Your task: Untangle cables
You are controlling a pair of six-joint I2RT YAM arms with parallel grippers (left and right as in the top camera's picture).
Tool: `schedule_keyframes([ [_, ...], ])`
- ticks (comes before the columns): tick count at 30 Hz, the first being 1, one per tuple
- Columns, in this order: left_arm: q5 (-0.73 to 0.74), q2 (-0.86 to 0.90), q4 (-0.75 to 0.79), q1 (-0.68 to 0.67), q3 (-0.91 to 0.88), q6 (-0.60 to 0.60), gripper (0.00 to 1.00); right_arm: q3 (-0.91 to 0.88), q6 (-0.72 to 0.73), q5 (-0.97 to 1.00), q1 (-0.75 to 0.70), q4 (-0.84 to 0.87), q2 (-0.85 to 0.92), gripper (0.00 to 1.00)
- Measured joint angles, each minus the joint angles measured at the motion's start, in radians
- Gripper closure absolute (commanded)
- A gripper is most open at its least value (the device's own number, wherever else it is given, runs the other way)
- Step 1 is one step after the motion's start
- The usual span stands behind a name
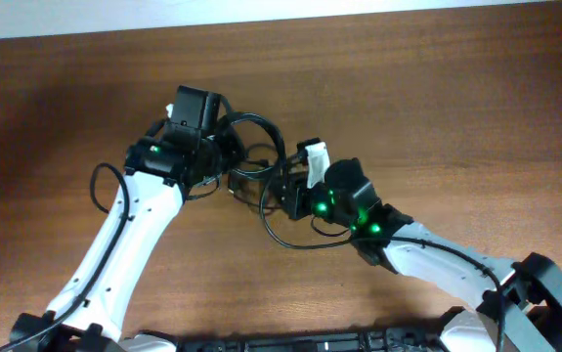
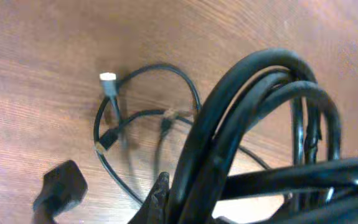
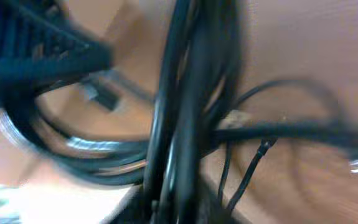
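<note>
Table: brown wood.
Cables: knotted between both arms, likely so the loops can be drawn apart.
Left gripper: grip hidden.
Right gripper: blurred, grip unreadable.

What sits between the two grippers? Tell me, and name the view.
A knot of thin black cables spans the gap between the left gripper and the right gripper. The overhead view shows it.

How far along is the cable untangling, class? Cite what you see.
Done: nothing; the cables form one tangle held above the table. In hand: a bundle crosses close to each wrist camera, grip unseen. Left: separating every cord, including the one with the silvery-tipped plug.
</note>
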Motion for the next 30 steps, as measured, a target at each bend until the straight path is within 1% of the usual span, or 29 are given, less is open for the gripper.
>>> schedule_keyframes([
  [1, 0.011, 0.0, 0.001, 0.001, 0.0, 0.084, 1.0, 0.0, -0.008, 0.072, -0.008, -0.002, 0.0, 0.96],
  [2, 0.014, 0.0, -0.005, 0.004, 0.001, 0.129, 1.0, 0.002, -0.016, 0.085, -0.032, -0.025, -0.003, 0.96],
  [4, 0.045, -0.039, -0.097, 0.072, 0.009, 0.503, 1.0, 0.004, -0.038, 0.075, -0.205, -0.087, -0.043, 0.96],
  [5, 0.068, -0.067, -0.12, 0.075, 0.012, 0.686, 0.97, 0.009, -0.047, 0.002, -0.276, -0.121, -0.094, 0.96],
  [6, 0.079, -0.075, -0.141, 0.074, 0.016, 0.813, 0.81, 0.014, -0.053, -0.097, -0.34, -0.159, -0.13, 0.96],
  [7, 0.083, -0.075, -0.146, 0.073, 0.016, 0.875, 0.58, 0.016, -0.056, -0.166, -0.381, -0.182, -0.146, 0.92],
  [8, 0.091, -0.075, -0.147, 0.073, 0.016, 0.927, 0.43, 0.016, -0.056, -0.224, -0.436, -0.206, -0.156, 0.85],
  [9, 0.063, -0.081, -0.166, 0.09, 0.016, 0.957, 0.2, 0.015, -0.047, -0.223, -0.52, -0.245, -0.156, 0.7],
  [10, 0.042, -0.088, -0.166, 0.112, 0.016, 0.975, 0.01, 0.013, -0.04, -0.204, -0.581, -0.27, -0.153, 0.48],
  [11, 0.021, -0.094, -0.157, 0.129, 0.017, 0.981, 0.01, 0.012, -0.048, -0.2, -0.591, -0.277, -0.153, 0.32],
  [12, 0.015, -0.094, -0.145, 0.128, 0.018, 0.968, 0.01, 0.011, -0.053, -0.202, -0.587, -0.278, -0.153, 0.19],
  [13, 0.008, -0.094, -0.132, 0.127, 0.018, 0.941, 0.01, 0.011, -0.063, -0.207, -0.587, -0.277, -0.153, 0.08],
  [14, 0.005, -0.094, -0.118, 0.127, 0.018, 0.904, 0.01, 0.011, -0.064, -0.23, -0.587, -0.276, -0.153, 0.01],
  [16, 0.002, -0.094, -0.086, 0.127, 0.018, 0.822, 0.01, 0.011, -0.075, -0.288, -0.587, -0.274, -0.154, 0.01],
  [18, 0.002, -0.094, -0.03, 0.127, 0.018, 0.699, 0.01, 0.027, -0.141, -0.326, -0.587, -0.287, -0.167, 0.01],
  [19, 0.002, -0.094, -0.018, 0.127, 0.018, 0.65, 0.01, 0.051, -0.163, -0.323, -0.587, -0.33, -0.168, 0.01],
  [20, 0.002, -0.094, -0.016, 0.127, 0.018, 0.635, 0.01, 0.083, -0.169, -0.305, -0.586, -0.385, -0.168, 0.08],
  [21, 0.009, -0.094, -0.011, 0.127, 0.018, 0.566, 0.01, 0.108, -0.127, -0.26, -0.586, -0.448, -0.167, 0.12],
  [22, 0.033, -0.094, -0.002, 0.127, 0.018, 0.539, 0.01, 0.116, -0.06, -0.226, -0.586, -0.494, -0.159, 0.13],
  [23, 0.06, -0.094, 0.008, 0.127, 0.018, 0.524, 0.01, 0.118, 0.004, -0.202, -0.586, -0.518, -0.117, 0.13],
  [24, 0.086, -0.094, 0.029, 0.127, 0.018, 0.512, 0.01, 0.118, 0.057, -0.187, -0.586, -0.51, -0.037, 0.18],
  [25, 0.097, -0.094, 0.038, 0.123, 0.019, 0.506, 0.01, 0.116, 0.081, -0.195, -0.586, -0.47, 0.018, 0.24],
  [26, 0.101, -0.094, 0.052, 0.119, 0.019, 0.505, 0.01, 0.119, 0.105, -0.222, -0.586, -0.391, 0.081, 0.37],
  [27, 0.106, -0.094, 0.064, 0.11, 0.019, 0.502, 0.01, 0.122, 0.146, -0.257, -0.586, -0.316, 0.159, 0.57],
  [28, 0.112, -0.092, 0.069, 0.096, 0.019, 0.499, 0.01, 0.117, 0.178, -0.285, -0.586, -0.253, 0.207, 0.71],
  [29, 0.113, -0.087, 0.071, 0.085, 0.019, 0.498, 0.01, 0.116, 0.193, -0.312, -0.586, -0.139, 0.254, 0.96],
  [30, 0.116, -0.063, 0.091, 0.059, 0.02, 0.495, 0.01, 0.12, 0.221, -0.355, -0.586, -0.033, 0.303, 0.96],
])
